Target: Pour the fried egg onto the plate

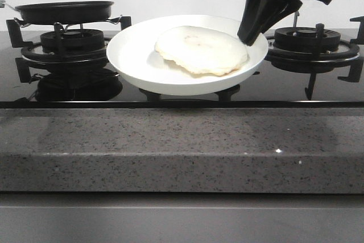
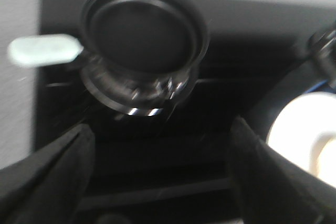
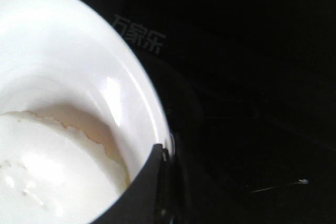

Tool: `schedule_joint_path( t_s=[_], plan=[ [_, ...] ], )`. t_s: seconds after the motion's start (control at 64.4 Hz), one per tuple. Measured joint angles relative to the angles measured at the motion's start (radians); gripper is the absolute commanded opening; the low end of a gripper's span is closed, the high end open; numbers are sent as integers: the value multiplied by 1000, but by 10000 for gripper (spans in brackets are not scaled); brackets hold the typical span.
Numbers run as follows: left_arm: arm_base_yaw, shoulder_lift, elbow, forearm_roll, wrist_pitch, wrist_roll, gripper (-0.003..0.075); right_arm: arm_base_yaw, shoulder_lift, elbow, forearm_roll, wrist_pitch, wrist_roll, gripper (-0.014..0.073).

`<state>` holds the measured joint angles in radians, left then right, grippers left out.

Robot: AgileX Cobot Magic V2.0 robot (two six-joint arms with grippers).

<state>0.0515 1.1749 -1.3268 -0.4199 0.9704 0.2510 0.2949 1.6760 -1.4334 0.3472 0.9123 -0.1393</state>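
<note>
The white plate point(image 1: 136, 49) hangs over the middle of the black stovetop, held by its right rim. The fried egg point(image 1: 202, 49) lies flat on it, pale cream side up. My right gripper point(image 1: 253, 33) is shut on the plate's rim; in the right wrist view one dark finger point(image 3: 142, 192) lies over the rim of the plate point(image 3: 79, 51), beside the egg point(image 3: 47, 171). The empty black pan point(image 1: 65, 11) sits on the left burner. My left gripper point(image 2: 157, 182) is open and empty above the stove, short of the pan point(image 2: 139, 30).
The pan's pale handle point(image 2: 44, 50) points away from the plate. A bare burner grate point(image 1: 307, 41) stands at the right, behind my right gripper. A grey speckled counter edge point(image 1: 182, 146) runs along the front of the stovetop.
</note>
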Motion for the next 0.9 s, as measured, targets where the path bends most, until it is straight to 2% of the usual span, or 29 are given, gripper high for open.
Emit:
schedule_joint_path(
  t_s=[0.124, 0.249, 0.544, 0.901],
  plan=[
    [-105, -128, 79, 214, -10, -137, 525, 0, 0, 0, 0, 0, 0, -67],
    [-147, -249, 180, 316, -11, -210, 525, 0, 0, 0, 0, 0, 0, -67],
    [-152, -497, 384, 349, -11, -235, 525, 0, 0, 0, 0, 0, 0, -67],
    [-152, -565, 424, 348, -9, -235, 525, 0, 0, 0, 0, -5, 0, -67]
  ],
)
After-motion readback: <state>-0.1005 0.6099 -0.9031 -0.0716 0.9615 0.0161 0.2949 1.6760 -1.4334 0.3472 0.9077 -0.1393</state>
